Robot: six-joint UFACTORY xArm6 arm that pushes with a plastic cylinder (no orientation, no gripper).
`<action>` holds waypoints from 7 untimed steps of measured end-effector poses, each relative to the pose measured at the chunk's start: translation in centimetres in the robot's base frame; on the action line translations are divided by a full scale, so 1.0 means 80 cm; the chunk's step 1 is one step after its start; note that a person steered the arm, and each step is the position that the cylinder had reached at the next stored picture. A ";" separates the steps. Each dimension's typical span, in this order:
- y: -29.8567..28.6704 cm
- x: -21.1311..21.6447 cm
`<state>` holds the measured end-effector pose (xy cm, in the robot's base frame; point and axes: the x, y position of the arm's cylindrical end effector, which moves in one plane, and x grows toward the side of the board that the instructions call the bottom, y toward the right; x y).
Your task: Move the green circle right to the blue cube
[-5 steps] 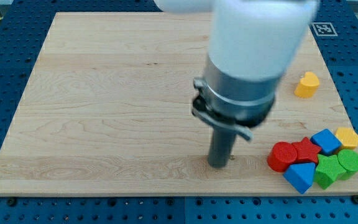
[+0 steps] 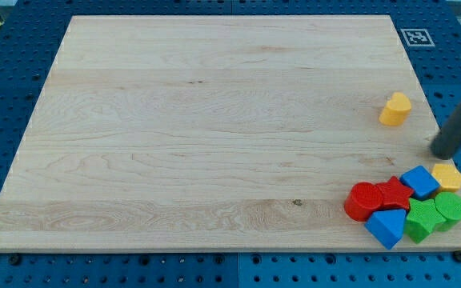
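Our dark rod carries no gripper, and my tip rests at the view's right edge of the pale wooden board, just above the yellow block and touching nothing. We find the green circle in the cluster at the view's bottom right, just below and right of the blue cube, beside a green block, a red cylinder, a red block and a blue triangular block, while a yellow heart-like block sits well apart above

Pale wood counter lay on blue perforated base; fiducial tag at top right; even light.
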<state>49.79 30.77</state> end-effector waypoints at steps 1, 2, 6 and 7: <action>0.047 0.014; 0.047 0.018; -0.032 0.148; -0.055 0.138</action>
<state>60.82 26.37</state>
